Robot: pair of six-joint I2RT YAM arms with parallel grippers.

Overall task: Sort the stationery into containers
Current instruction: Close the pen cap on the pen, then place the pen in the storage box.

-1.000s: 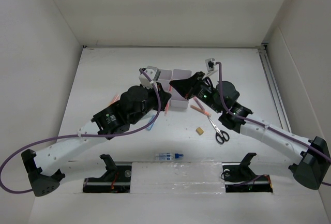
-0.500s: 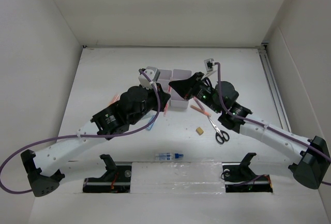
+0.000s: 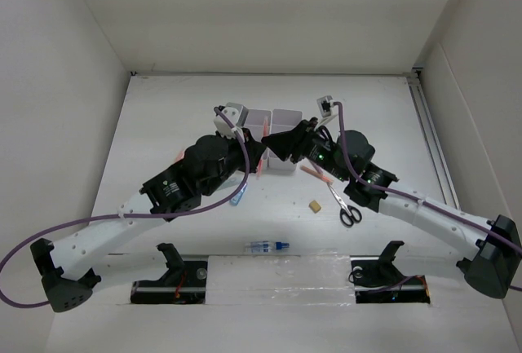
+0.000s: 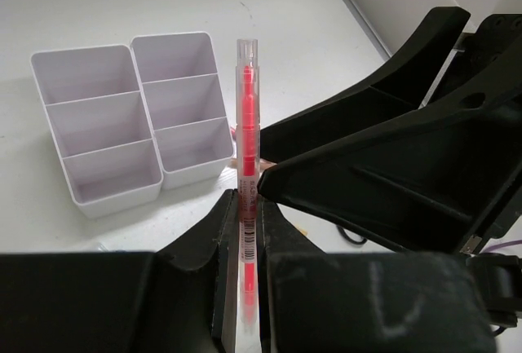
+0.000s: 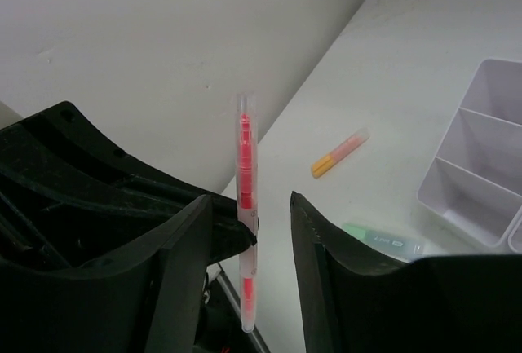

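Left wrist view: my left gripper (image 4: pixel 245 214) is closed tight on the pink pen (image 4: pixel 247 116). My right gripper (image 5: pixel 253 206) has just widened, and its jaws now stand apart around this pen.

The pink pen (image 4: pixel 247 125) has a clear, glossy plastic barrel over a pink core. The white organizer (image 4: pixel 114 192) is smooth plastic with a soft sheen — its walls look slightly translucent. The left gripper (image 4: pixel 247 198) and the right gripper (image 5: pixel 251 203) are matt black plastic, faintly grainy. The table (image 4: pixel 98 2) is smooth, matt white. The scissors (image 3: pixel 342 204) pair black plastic handles with pale metal blades.
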